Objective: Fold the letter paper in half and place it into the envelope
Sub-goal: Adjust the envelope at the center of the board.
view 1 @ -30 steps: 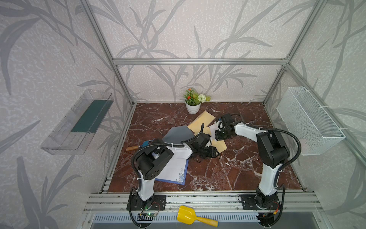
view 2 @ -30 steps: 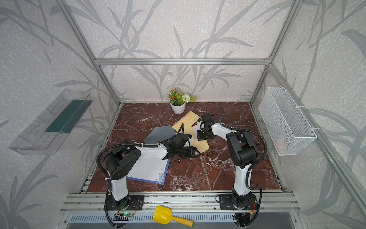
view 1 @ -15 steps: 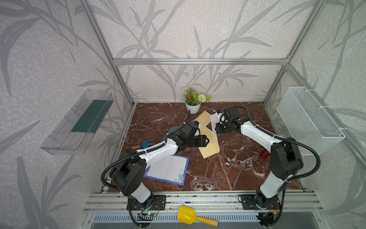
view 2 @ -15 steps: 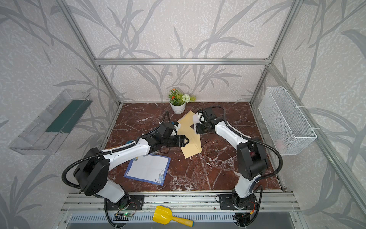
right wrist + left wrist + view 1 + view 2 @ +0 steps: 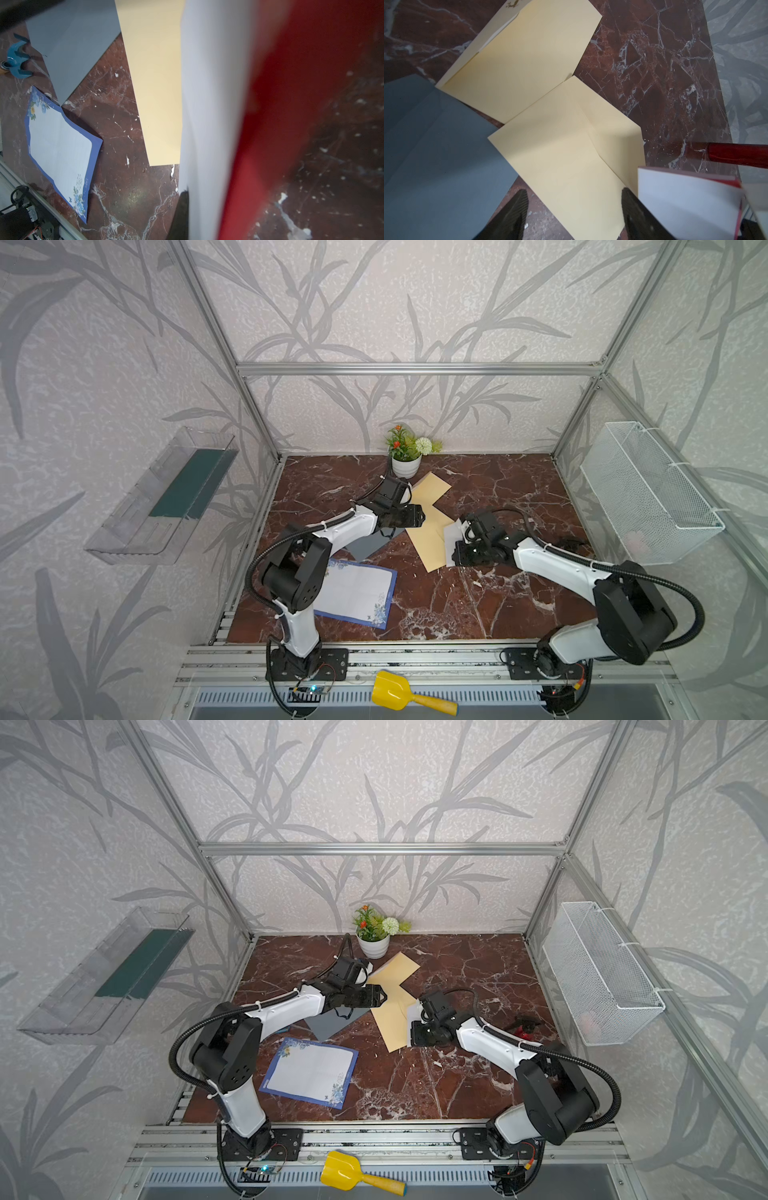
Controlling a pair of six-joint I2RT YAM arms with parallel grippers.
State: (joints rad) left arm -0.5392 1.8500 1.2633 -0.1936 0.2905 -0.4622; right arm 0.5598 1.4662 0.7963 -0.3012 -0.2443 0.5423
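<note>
The paper (image 5: 452,537), white on one face and red on the other, stands on edge in the right gripper (image 5: 456,556), whose jaws are clamped on it. It sits just above the near end of the cream envelope (image 5: 426,545), which lies flat on the table (image 5: 498,605). The left gripper (image 5: 419,516) hovers over the envelope's far end, jaws apart and holding nothing. A second cream envelope (image 5: 433,488) touches the first. A grey sheet (image 5: 368,546) and a blue-bordered sheet (image 5: 359,593) lie nearer the left arm.
</note>
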